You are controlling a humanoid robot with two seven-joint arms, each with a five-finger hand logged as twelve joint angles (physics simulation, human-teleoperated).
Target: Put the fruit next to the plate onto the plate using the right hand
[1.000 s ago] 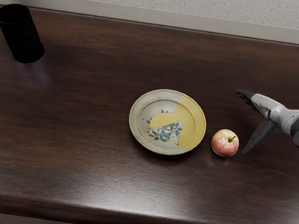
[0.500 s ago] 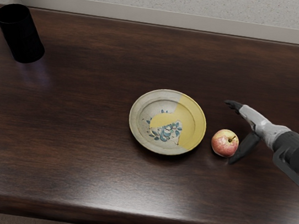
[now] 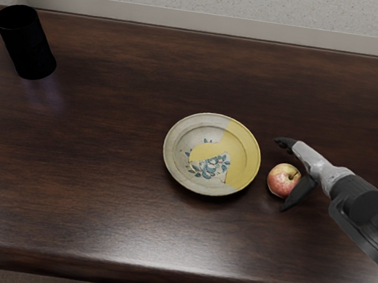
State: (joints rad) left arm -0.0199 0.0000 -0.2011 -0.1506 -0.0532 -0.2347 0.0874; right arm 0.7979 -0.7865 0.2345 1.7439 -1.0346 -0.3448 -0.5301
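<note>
A red and yellow apple (image 3: 282, 180) sits on the table just right of a beige and yellow plate (image 3: 243, 156) with a blue flower pattern. My right hand (image 3: 289, 172) comes in from the lower right and brackets the apple. Its fingers (image 3: 289, 143) reach over the far side, and the thumb (image 3: 297, 193) lies against the near right side. The hand is open around the fruit, not closed on it. The apple rests on the wood, apart from the plate's rim. The left arm does not show.
A black cylindrical cup (image 3: 25, 41) stands at the far left corner of the dark wooden table (image 3: 97, 192). A pale wall runs behind the table's far edge.
My right hand has moved left and toward the near edge, from well right of the apple to around it. The apple and plate have not moved.
</note>
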